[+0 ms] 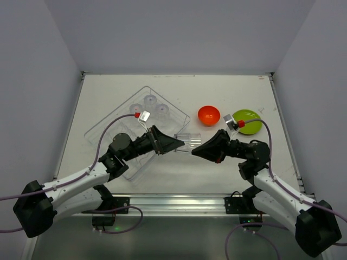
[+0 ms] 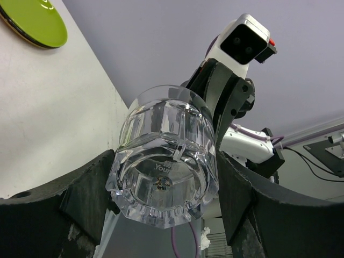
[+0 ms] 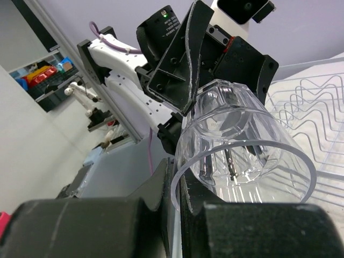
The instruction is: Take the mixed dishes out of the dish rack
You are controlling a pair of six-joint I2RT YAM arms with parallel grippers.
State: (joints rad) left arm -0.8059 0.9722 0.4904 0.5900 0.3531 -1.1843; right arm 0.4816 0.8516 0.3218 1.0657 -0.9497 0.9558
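Currently in transit: one clear tumbler, aloft above the desk, between the near right corner of the dish rack and the orange-red bowl, touching neither

Orientation: on its side, long axis running left to right from one tool to the other; thick base toward the left arm, open mouth toward the right arm

Left tool: jaws set wide, fingers pressed on both sides of the glass near its base; holding it

Right tool: jaws drawn fully together on the thin wall at the mouth, the rim passing into the seam between the fingers in its wrist view; holding the same glass

Relation: the tools face each other tip to tip, with only the tumbler between them

Out of the rack: bowl and lime-green plate, just beside each other on the desk at the right, the plate next to the right arm

In the rack: three tumblers, grouped at the far end

Step, as judged: handover from left to right. The next move turns on the left tool opening and backing off along the glass's axis, since the right arm is nearer the bare desk by the bowl

Risk, as judged: a rim pinch on a heavy-based glass may let the base droop once the left tool lets go
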